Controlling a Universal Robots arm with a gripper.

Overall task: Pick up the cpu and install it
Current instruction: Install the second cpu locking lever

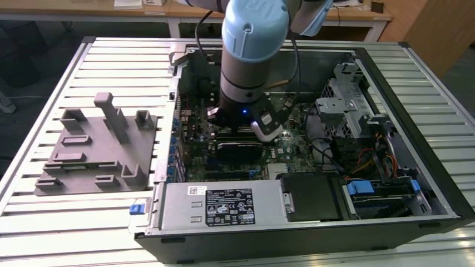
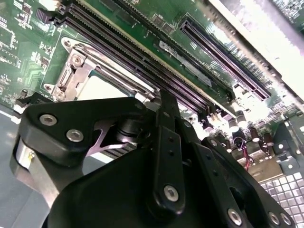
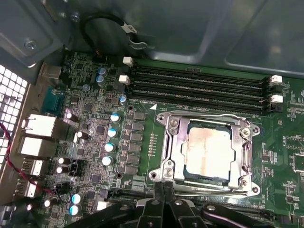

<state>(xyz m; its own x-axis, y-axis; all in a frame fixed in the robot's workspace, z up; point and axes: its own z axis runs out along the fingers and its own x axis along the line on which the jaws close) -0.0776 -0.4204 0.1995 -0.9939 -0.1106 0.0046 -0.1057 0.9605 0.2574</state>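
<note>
The cpu [image 3: 208, 151], a flat square chip with a pale silver top, lies inside the metal-framed socket [image 3: 167, 156] on the green motherboard; in the second wrist view the cpu [image 2: 102, 88] shows as a pale patch beyond the black linkage. My gripper [image 3: 164, 191] hovers just beside the socket's edge, its fingers [image 3: 159, 192] pressed together with nothing between them. In the exterior view the gripper [image 1: 239, 125] reaches down into the open computer case over the board.
Long black memory slots [image 3: 199, 88] run beside the socket. A grey moulded tray [image 1: 97, 150] sits on the slatted table at the exterior view's left. The power supply [image 1: 222, 203] and drive cage [image 1: 349, 105] crowd the case walls around the arm.
</note>
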